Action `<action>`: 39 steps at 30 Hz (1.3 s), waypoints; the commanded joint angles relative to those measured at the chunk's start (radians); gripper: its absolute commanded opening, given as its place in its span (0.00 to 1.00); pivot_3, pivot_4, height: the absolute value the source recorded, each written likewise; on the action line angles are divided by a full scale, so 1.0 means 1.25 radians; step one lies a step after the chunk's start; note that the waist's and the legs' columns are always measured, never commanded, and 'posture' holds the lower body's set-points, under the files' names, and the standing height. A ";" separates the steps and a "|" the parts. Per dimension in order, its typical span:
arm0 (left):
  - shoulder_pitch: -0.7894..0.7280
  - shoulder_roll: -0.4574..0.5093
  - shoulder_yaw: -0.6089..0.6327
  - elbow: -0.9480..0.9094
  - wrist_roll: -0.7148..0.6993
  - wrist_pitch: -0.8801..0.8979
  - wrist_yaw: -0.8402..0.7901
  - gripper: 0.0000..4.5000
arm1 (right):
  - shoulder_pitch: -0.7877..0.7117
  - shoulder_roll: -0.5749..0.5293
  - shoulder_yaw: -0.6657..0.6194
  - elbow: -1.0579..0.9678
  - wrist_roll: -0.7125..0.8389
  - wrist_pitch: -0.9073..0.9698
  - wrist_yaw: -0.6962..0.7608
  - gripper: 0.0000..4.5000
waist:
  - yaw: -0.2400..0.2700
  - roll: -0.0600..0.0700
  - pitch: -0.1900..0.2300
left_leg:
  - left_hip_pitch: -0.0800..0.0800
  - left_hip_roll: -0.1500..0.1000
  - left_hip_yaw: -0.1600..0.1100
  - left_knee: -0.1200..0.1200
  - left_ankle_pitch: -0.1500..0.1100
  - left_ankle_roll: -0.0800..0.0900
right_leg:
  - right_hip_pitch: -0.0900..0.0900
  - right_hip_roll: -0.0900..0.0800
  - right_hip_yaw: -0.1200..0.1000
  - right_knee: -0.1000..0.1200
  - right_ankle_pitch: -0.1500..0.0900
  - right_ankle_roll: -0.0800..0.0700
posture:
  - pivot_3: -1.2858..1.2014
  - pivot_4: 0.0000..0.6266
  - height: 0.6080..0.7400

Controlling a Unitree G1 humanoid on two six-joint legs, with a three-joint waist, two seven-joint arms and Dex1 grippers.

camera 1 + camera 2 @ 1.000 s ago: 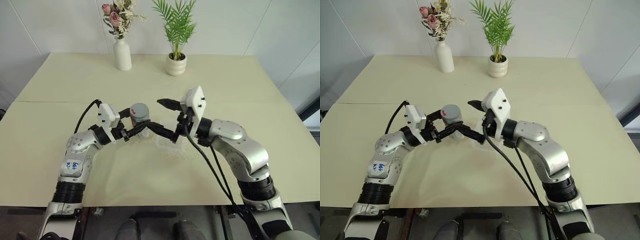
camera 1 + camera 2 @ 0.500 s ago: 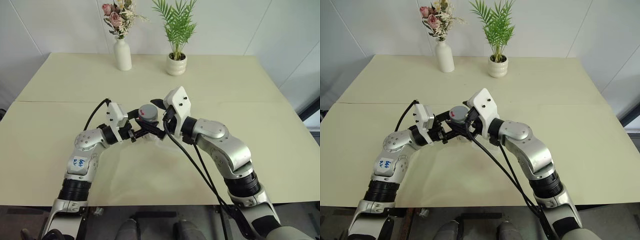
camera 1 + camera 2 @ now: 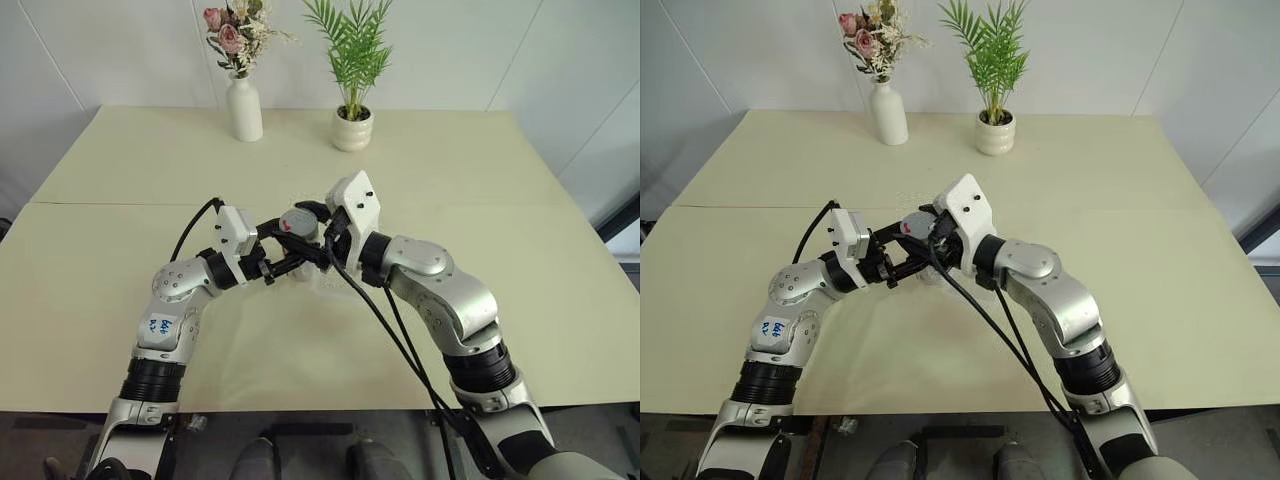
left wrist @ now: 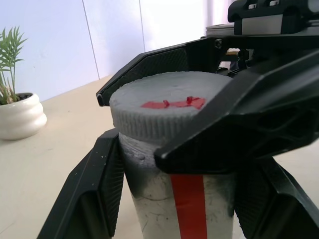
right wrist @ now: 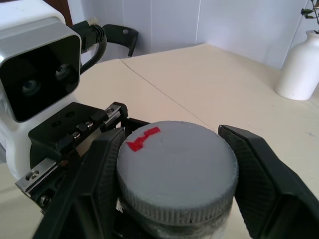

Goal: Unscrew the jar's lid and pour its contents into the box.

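My left gripper (image 3: 292,256) is shut on the body of the jar (image 4: 187,209), a small clear jar with a red strip down its side, held upright above the table. The grey lid (image 5: 177,172) with its red mark sits on top of the jar. My right gripper (image 3: 304,222) is closing around the lid, one finger (image 5: 97,174) on each side of its rim. The clear box (image 3: 325,283) lies faintly visible on the table just below and right of the jar. The contents are hidden inside the jar.
At the back of the cream table (image 3: 480,180) stand a white vase of flowers (image 3: 245,110) and a white pot with a green plant (image 3: 352,128). Black cables hang from both wrists. A seam crosses the table to the left of the arms.
My right gripper has moved left onto the jar and is closing around the lid; it stood open before. The left gripper has kept its hold on the jar.
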 commanded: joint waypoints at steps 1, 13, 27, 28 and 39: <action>-0.007 0.000 0.003 -0.014 -0.002 -0.012 -0.009 0.56 | -0.019 0.008 -0.031 -0.027 0.024 -0.006 0.007 0.58 | 0.000 0.000 0.000 | 0.000 0.000 0.000 0.000 0.000 0.000 | 0.000 0.000 0.000 0.000 0.000 0.000 | 0.52 0.24 1.00; -0.020 0.071 0.022 -0.049 -0.123 0.092 -0.159 0.56 | -0.040 -0.113 -0.052 -0.035 0.137 -0.002 0.236 0.58 | 0.000 0.000 0.000 | 0.000 0.000 0.000 0.000 0.000 0.000 | 0.000 0.000 0.000 0.000 0.000 0.000 | 0.52 0.24 1.00; -0.010 0.125 -0.031 -0.061 -0.173 0.159 -0.367 0.56 | -0.142 -0.226 -0.013 0.048 0.226 -0.040 0.616 0.58 | -0.013 0.000 0.000 | 0.000 0.000 -0.001 0.000 0.000 0.000 | 0.001 0.000 0.000 0.000 0.000 0.000 | 0.52 0.24 1.00; -0.012 0.121 -0.035 -0.058 -0.172 0.156 -0.371 0.56 | -0.149 -0.223 -0.009 0.056 0.221 -0.050 0.629 0.58 | -0.013 0.000 0.000 | 0.000 0.000 -0.001 0.000 0.000 0.000 | 0.001 0.000 0.000 0.000 0.000 0.000 | 0.52 0.24 1.00; -0.022 0.081 -0.052 -0.014 -0.152 0.082 -0.405 0.56 | -0.189 -0.186 0.043 0.129 0.154 -0.157 0.713 0.58 | -0.012 0.000 0.000 | 0.000 0.000 -0.001 0.002 0.000 0.000 | 0.001 0.000 0.000 0.000 0.000 0.000 | 0.52 0.24 1.00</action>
